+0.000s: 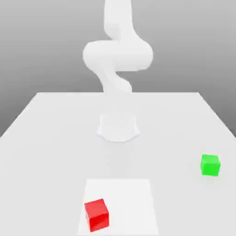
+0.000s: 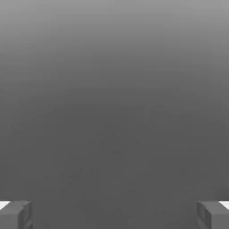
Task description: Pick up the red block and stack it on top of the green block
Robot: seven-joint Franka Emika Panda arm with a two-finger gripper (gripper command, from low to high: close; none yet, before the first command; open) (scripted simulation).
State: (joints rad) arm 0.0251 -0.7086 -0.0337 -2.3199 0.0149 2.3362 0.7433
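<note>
Holding nothing, my claw (image 2: 114,215) stands wide open, one fingertip (image 2: 16,215) well apart from the other, with only grey between them in the hand view. The arm (image 1: 118,55) behind it rises from a pale base (image 1: 118,128) toward the far side of the desk (image 1: 50,152), bends through thick rounded joints and runs up past the upper edge of the exterior view. Neither block touches my claw; both sit out on the desk, well apart from it, though I cannot tell which of the two is nearer to me. The red block (image 1: 97,215), the one I am to pick up, rests on a brighter white patch (image 1: 126,203) of the desk in front of my base, close to that patch's edge on the exterior view's left. It is turned at an angle, so its sides do not line up with the patch. The green block (image 1: 210,165), the one it should be stacked on, sits on the bare desk toward the exterior view's right, off the white patch and nearer my base's level than the red one. The two blocks stand well apart, and the green block's top is bare.
</note>
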